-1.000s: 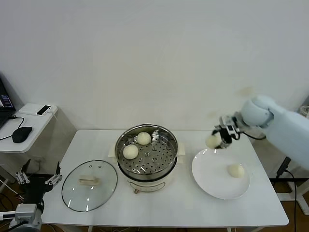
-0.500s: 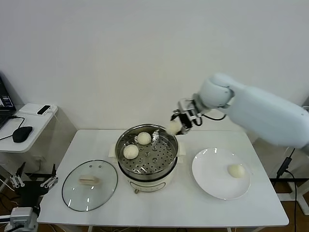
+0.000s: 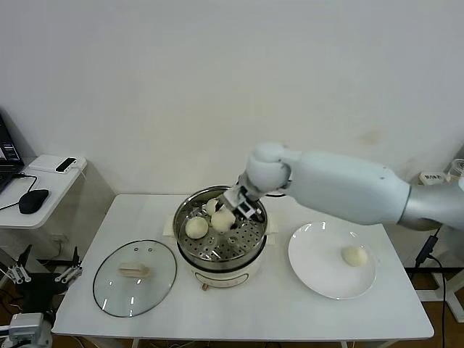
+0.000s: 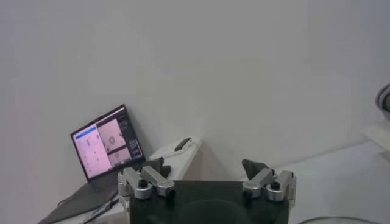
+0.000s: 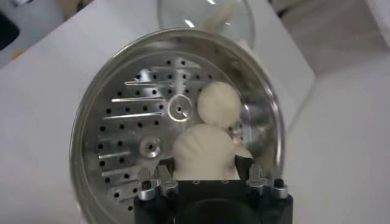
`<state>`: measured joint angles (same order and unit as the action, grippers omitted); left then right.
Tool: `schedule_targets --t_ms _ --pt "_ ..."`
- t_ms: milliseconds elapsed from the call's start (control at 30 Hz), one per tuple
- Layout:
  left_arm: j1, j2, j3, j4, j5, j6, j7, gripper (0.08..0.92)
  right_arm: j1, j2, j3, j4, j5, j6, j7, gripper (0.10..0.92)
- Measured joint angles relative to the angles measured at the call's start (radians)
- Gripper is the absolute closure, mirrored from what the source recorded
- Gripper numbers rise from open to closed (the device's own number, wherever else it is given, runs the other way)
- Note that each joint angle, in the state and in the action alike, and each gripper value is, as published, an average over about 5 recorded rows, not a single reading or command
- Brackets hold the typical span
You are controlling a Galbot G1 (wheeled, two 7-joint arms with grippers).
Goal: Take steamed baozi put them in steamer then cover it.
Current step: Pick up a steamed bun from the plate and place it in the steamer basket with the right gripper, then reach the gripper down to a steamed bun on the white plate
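A plain white wall backs a white tabletop (image 3: 254, 308), with a small side desk (image 3: 40, 181) at the robot's left carrying a laptop (image 4: 106, 143), a mouse (image 3: 32, 201) and a dark handset.

The steamer (image 3: 220, 230) stands mid-tabletop, its perforated tray exposed. Two steamed baozi already lie in it: one (image 3: 196, 228) toward the robot's left, another (image 3: 212, 206) behind it, partly hidden. The right gripper (image 3: 230, 212) hangs over the tray, its fingers closed on a third baozi (image 5: 204, 152), which sits low above the holes beside the bun already there; it looks about ready for release, though I cannot tell whether it touches the tray. A fourth baozi (image 3: 354, 255) waits on the white plate (image 3: 319, 272), to the steamer's right.

The cover (image 3: 135, 277) lies flat on the tabletop at the steamer's left, handle up, untouched. The left gripper (image 4: 207, 182) is parked low off the tabletop's left corner, fingers spread wide and empty.

By my judgement, roughly half is done: one release, one more fetch, then the lidding remain.
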<state>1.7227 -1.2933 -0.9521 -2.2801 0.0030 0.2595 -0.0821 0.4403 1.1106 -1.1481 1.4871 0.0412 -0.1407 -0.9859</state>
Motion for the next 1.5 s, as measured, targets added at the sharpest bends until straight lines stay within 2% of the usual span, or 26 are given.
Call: schedule_targets --t_ms 500,933,1200,1500 --pt "-0.008 -0.007 -0.002 0.014 -0.011 -0.001 0.0 0.177 -0.003 0.081 -0.083 -0.032 -0.091 0.193 -0.02 0.387" --pt "-0.01 -0.006 -0.005 0.017 -0.016 -0.002 0.0 0.177 -0.001 0.082 -0.103 -0.015 -0.095 0.257 -0.03 0.367" --pt "-0.01 -0.006 -0.007 0.016 -0.017 -0.002 0.0 0.177 0.009 0.072 -0.098 -0.015 -0.095 0.274 -0.025 0.215" --pt "-0.012 0.002 -0.009 0.013 -0.019 0.001 0.002 0.177 0.041 0.033 -0.056 -0.032 -0.06 0.252 -0.036 0.202"
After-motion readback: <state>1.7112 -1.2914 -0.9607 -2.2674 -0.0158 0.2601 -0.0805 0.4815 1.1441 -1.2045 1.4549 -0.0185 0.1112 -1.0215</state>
